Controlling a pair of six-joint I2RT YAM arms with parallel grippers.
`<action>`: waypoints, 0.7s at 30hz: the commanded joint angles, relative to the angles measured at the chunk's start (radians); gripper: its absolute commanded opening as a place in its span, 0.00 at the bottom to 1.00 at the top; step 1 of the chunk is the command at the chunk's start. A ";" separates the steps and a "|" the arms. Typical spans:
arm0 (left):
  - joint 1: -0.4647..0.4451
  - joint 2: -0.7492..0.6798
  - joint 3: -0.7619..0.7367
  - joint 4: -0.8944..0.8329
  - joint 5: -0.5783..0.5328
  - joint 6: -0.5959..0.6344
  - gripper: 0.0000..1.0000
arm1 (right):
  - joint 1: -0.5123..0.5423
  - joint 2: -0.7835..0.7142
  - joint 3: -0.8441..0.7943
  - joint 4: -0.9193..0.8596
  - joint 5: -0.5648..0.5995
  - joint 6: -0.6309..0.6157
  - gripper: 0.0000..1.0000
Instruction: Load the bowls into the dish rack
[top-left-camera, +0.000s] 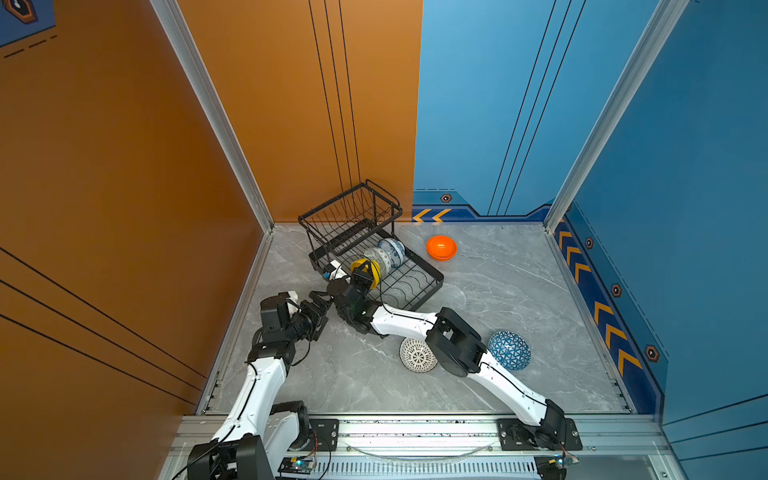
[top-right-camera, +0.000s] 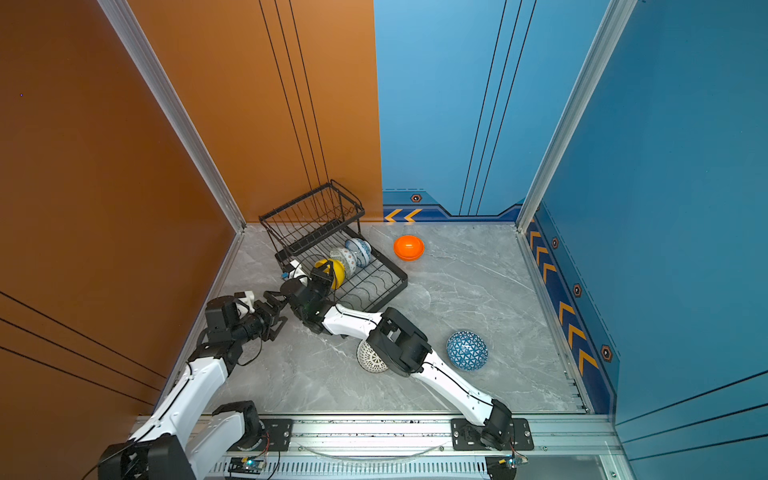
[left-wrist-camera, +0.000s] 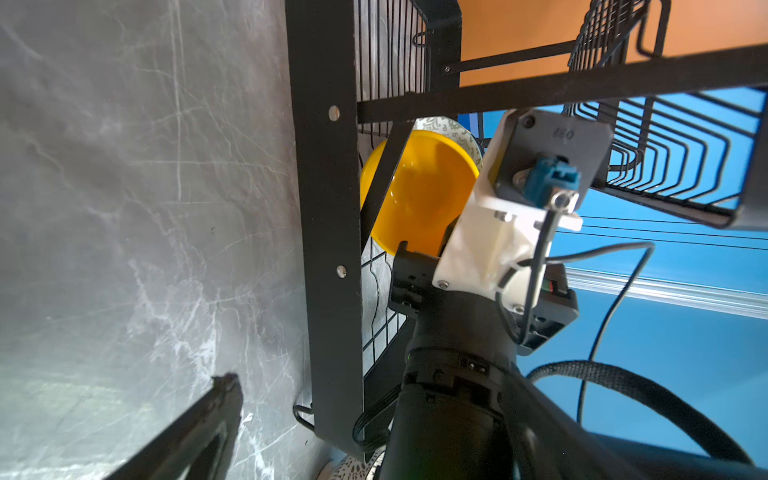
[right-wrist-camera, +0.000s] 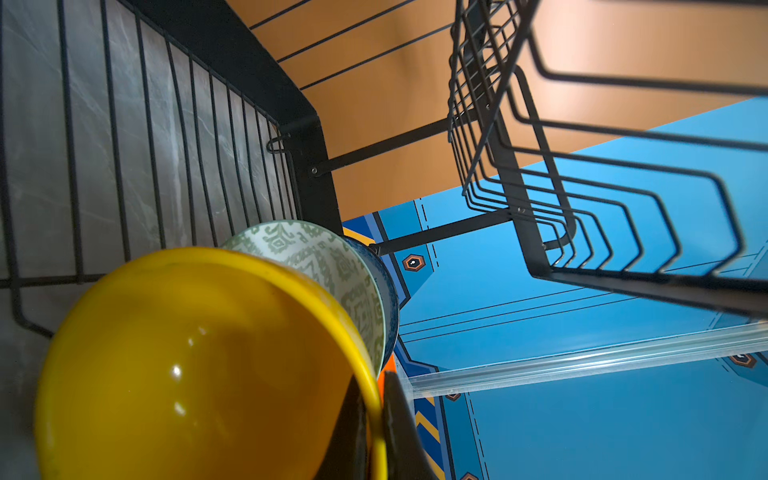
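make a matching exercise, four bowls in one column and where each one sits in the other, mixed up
1. yellow bowl
2. orange bowl
3. white lattice bowl
4. blue triangle bowl

a. on the table, partly hidden by the right arm
b. in the dish rack, rim pinched by the right gripper
c. on the table, just right of the right arm
d. on the table, just right of the dish rack

Pairs: 1-b, 2-d, 3-a, 4-c

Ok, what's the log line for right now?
right pincer: shut on yellow bowl, at dish rack | left pincer: open, empty | racked: green bowl, floral bowl | table: orange bowl, lattice bowl, triangle bowl
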 joint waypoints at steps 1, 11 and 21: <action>0.013 0.017 0.024 0.009 0.026 0.021 0.98 | -0.009 0.043 0.036 0.049 -0.005 -0.071 0.00; 0.016 0.045 0.026 0.032 0.031 0.022 0.98 | -0.023 0.056 0.038 0.115 -0.013 -0.126 0.00; 0.016 0.043 0.023 0.031 0.032 0.022 0.98 | -0.024 0.079 0.066 0.007 -0.020 -0.036 0.00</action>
